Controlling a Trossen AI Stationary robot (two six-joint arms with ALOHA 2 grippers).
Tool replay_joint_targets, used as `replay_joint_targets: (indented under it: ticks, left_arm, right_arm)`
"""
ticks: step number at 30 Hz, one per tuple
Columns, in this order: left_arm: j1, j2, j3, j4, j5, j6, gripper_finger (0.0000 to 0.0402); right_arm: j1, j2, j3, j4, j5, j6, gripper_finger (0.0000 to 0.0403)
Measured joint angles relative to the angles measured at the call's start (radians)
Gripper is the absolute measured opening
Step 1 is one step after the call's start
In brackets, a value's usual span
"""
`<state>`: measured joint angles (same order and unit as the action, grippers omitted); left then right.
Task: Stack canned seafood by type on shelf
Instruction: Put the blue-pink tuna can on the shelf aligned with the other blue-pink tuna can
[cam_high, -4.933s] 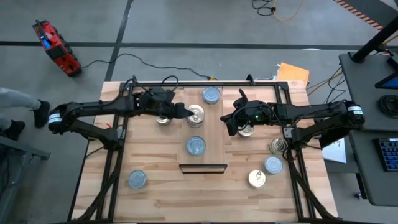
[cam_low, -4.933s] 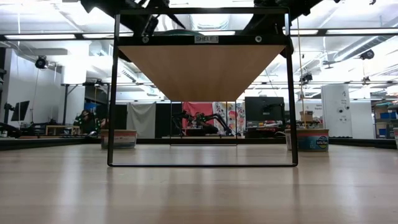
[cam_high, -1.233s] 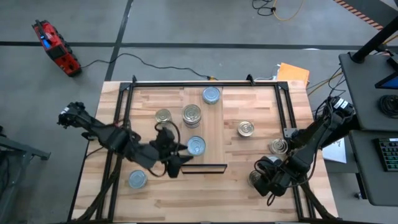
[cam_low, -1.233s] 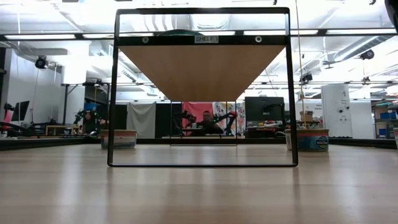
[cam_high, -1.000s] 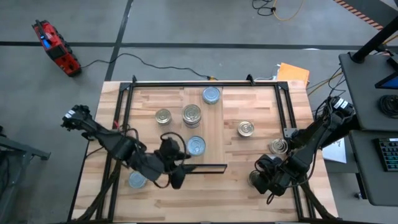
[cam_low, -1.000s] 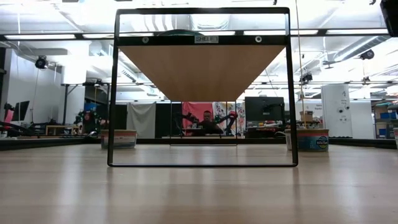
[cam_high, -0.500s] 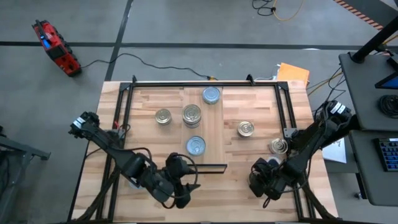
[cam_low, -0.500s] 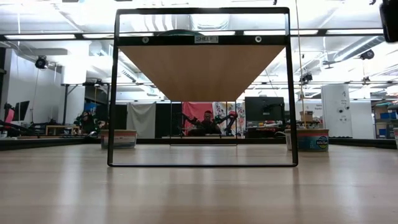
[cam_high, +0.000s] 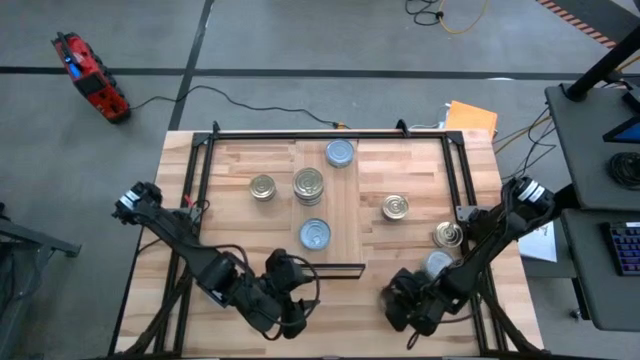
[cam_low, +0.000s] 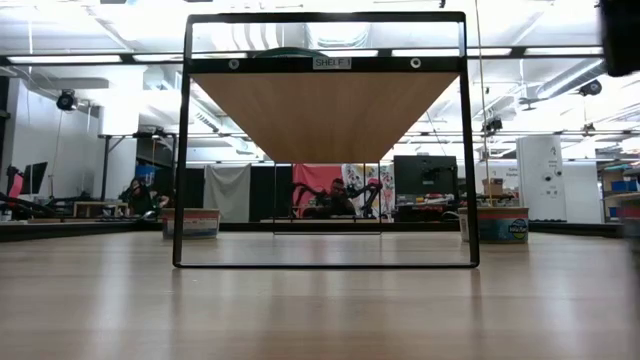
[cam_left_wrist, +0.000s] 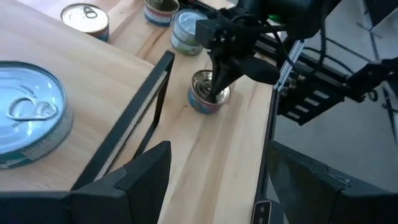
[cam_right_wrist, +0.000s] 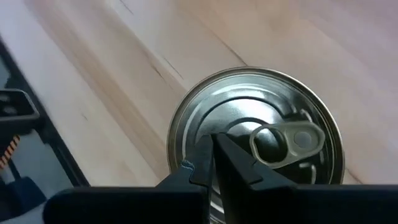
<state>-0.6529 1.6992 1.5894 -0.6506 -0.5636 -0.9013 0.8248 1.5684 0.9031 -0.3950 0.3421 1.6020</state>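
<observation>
Resting closed-fingered on a ring-pull tin (cam_right_wrist: 256, 137) right of the shelf (cam_high: 328, 190), right tool (cam_right_wrist: 214, 158) (left tool (cam_high: 290, 315): fingers apart, empty).

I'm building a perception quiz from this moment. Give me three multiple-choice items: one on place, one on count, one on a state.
1. What is the right gripper over?
A. a tin on the bare table
B. a tin on the shelf
C. the floor
2. How many tin tops show on the shelf from above?
A. one
B. three
C. six
3. The right gripper is:
A. wide open
B. shut
C. clamping a blue-grey tin

Answers: A, the right gripper hangs over a ring-pull tin on table wood; B, three tin tops lie along the shelf; B, its fingers meet with nothing between.
</observation>
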Motion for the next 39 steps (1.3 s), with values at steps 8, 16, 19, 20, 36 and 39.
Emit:
replay_joint_targets:
  ticks: [8, 16, 19, 20, 36, 39]
  left_arm:
    - [-0.02, 0.077, 0.0, 0.045, -0.001, 0.002, 0.024]
    - [-0.075, 0.149, 0.0, 0.06, -0.001, -0.008, 0.0142]
    - [-0.091, 0.173, 0.0, 0.059, 0.0, -0.009, 0.0058]
    - [-0.094, 0.182, 0.0, 0.061, 0.001, -0.008, 0.003]
    - [-0.09, 0.263, 0.0, 0.172, -0.004, 0.02, 0.0]
    - [-0.09, 0.263, 0.0, 0.171, -0.004, 0.02, 0.0]
  right_arm:
    - [-0.027, 0.003, 0.105, -0.026, 0.047, -0.163, 0.0013]
    - [-0.014, -0.062, 0.157, -0.381, -0.021, -0.155, 0.0013]
    - [-0.013, -0.071, 0.129, -0.414, -0.028, -0.152, 0.0013]
    - [-0.013, -0.072, 0.115, -0.4, -0.028, -0.153, 0.0013]
    - [0.025, -0.066, 0.035, -0.173, -0.021, -0.117, 0.0013]
    - [0.035, -0.066, 0.004, -0.149, -0.021, -0.094, 0.0013]
